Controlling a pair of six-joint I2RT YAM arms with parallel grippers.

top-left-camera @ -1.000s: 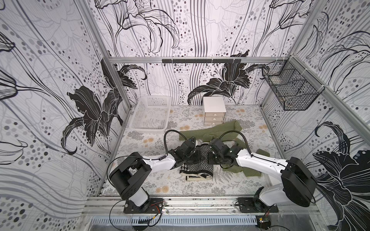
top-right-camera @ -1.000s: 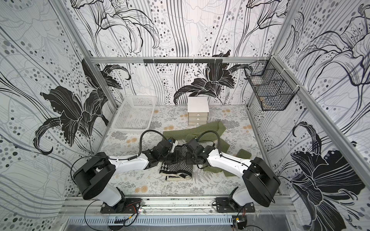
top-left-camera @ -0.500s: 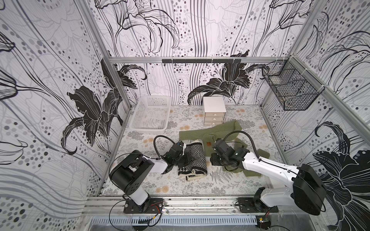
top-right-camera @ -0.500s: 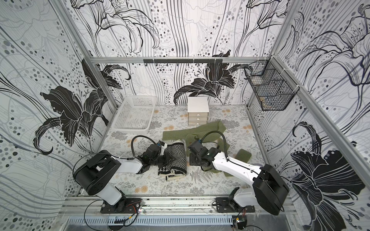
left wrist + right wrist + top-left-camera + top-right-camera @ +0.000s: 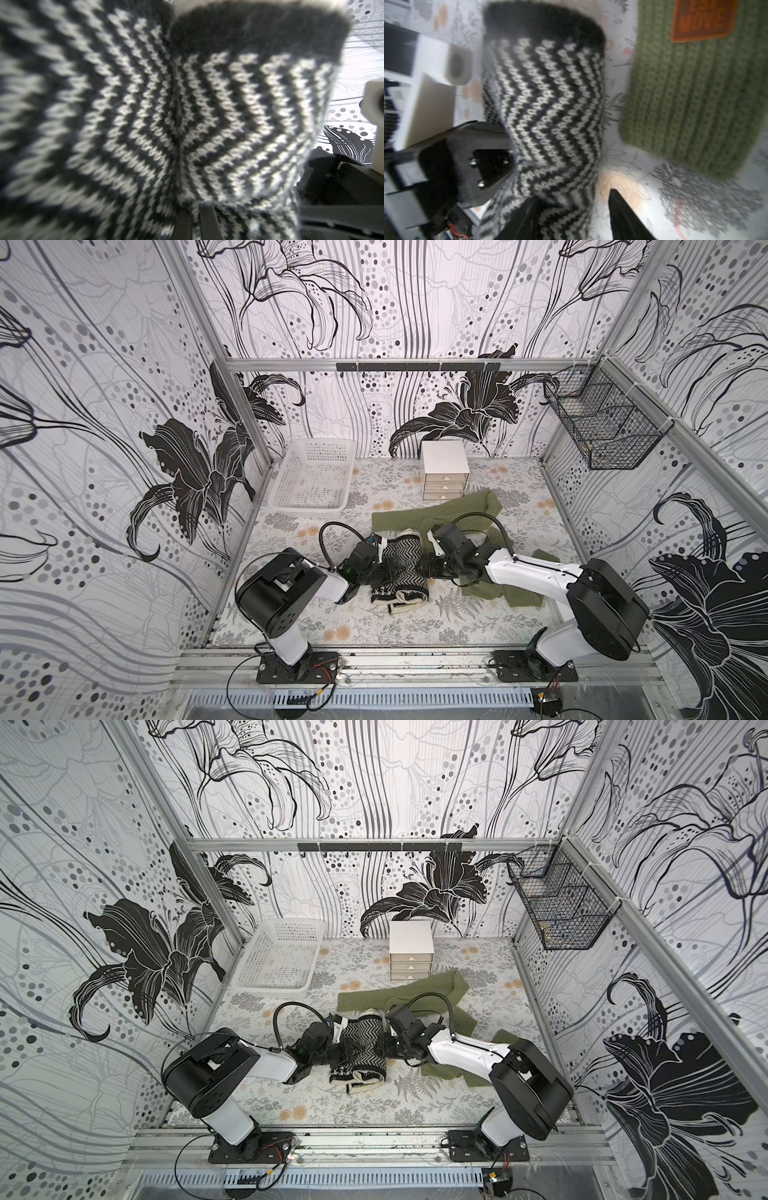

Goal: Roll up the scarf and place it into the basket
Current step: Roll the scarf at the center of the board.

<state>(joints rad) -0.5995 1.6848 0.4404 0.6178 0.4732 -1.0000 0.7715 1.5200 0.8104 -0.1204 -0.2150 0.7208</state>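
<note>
The scarf (image 5: 401, 568) (image 5: 361, 1048) is a black-and-white zigzag knit, rolled into a thick bundle at mid-table with a loose end toward the front. My left gripper (image 5: 379, 572) (image 5: 337, 1050) is shut on the roll's left end; in the left wrist view the knit (image 5: 166, 104) fills the frame and the two fingers (image 5: 195, 220) pinch it. My right gripper (image 5: 426, 568) (image 5: 384, 1048) stands open at the roll's right end. In the right wrist view the roll (image 5: 554, 104) lies against one finger of the open gripper (image 5: 571, 216). The white perforated basket (image 5: 305, 506) (image 5: 270, 988) sits empty at the back left.
A green knit scarf (image 5: 440, 514) (image 5: 685, 93) sprawls behind and under the right arm. A small white drawer unit (image 5: 445, 468) stands at the back centre. A black wire mesh basket (image 5: 602, 431) hangs on the right wall. Patterned walls enclose the table.
My right gripper has opened and let go of the scarf. The left gripper has drawn the roll a little to the left, still holding it.
</note>
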